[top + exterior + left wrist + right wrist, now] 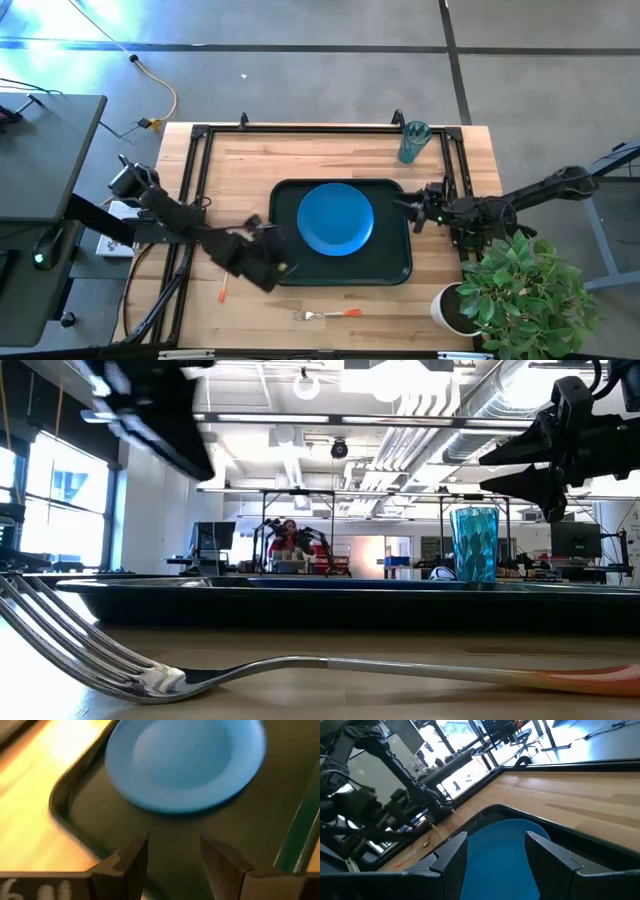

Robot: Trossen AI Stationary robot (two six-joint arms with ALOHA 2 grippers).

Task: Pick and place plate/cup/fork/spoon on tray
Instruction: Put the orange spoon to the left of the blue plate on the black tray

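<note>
Two dark, jointed arms, each ending in a black left hand [172,862] or right hand [495,855] with two flat, wedge-shaped fingers [131,862]; pale markings show on the housing behind the left fingers.

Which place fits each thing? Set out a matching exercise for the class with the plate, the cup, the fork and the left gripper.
Things:
1. plate
2. cup
3. fork
4. left gripper

Places:
A. on the bare table near its front edge
B. over the tray's left edge
C. flat on the tray
D. upright at the table's far right corner

Pairs: 1-C, 2-D, 3-A, 4-B
</note>
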